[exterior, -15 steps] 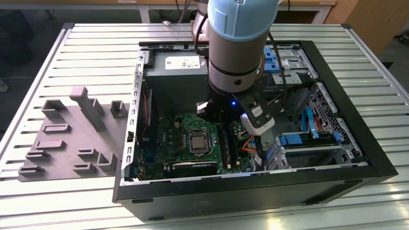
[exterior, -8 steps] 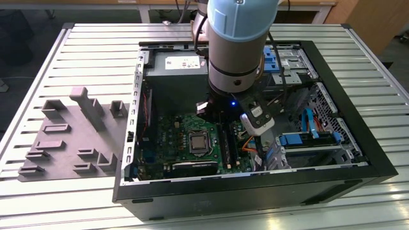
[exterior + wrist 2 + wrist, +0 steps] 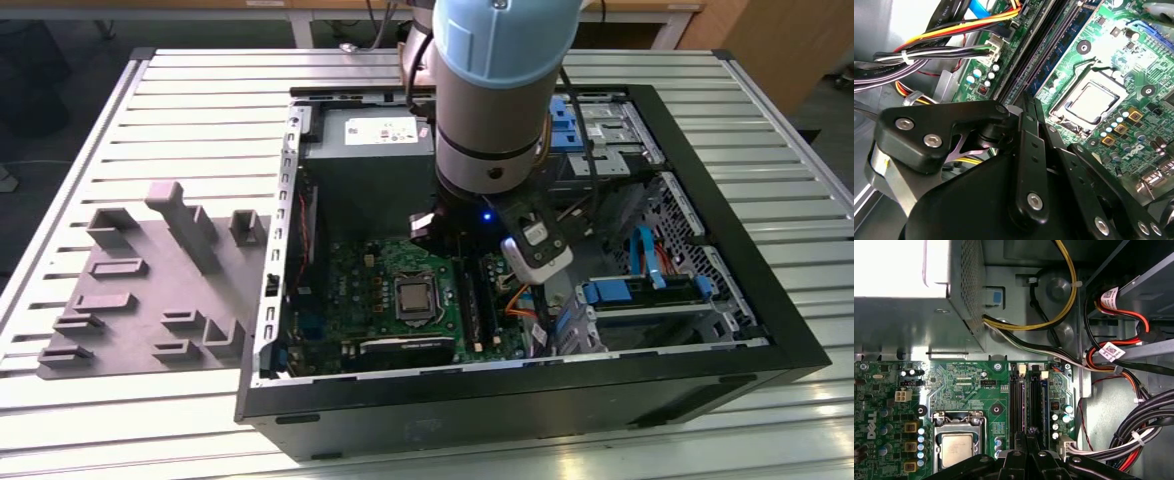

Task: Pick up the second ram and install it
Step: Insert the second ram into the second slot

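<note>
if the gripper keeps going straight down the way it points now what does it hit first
Most likely the RAM slots on the green motherboard: the gripper points down right over them, though depth is unclear.

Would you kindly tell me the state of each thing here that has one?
Case: lying on its side, open, panel off.
CPU: seated, uncovered.
Power cable: plugged into the board.
End effector: inside the case, over the slots.
</note>
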You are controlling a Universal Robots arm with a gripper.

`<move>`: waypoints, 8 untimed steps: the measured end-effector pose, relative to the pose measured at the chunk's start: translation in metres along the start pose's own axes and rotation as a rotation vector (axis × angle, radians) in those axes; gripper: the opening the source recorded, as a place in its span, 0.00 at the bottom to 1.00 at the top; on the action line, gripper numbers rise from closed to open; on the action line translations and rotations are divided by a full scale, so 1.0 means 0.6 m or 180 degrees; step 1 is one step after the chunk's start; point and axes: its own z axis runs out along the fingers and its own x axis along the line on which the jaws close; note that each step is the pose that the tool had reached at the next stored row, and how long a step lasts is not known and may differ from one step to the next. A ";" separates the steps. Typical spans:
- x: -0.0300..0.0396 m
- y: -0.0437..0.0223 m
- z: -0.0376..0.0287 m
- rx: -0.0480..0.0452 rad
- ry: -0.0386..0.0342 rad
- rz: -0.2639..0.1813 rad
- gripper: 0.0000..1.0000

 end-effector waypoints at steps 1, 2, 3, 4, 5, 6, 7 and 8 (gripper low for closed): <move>0.000 0.000 0.000 -0.0001 0.0000 0.0000 0.11; 0.000 0.000 0.000 -0.0002 0.0000 0.0001 0.11; 0.000 0.000 0.000 -0.0002 0.0000 0.0002 0.11; 0.000 0.000 0.001 -0.0002 0.0000 0.0002 0.11; 0.000 0.000 0.001 -0.0002 0.0000 0.0002 0.11; 0.000 0.000 0.001 -0.0002 0.0000 0.0002 0.11; 0.000 0.000 0.001 -0.0002 0.0000 0.0002 0.11; 0.000 0.000 0.001 -0.0003 0.0000 0.0002 0.11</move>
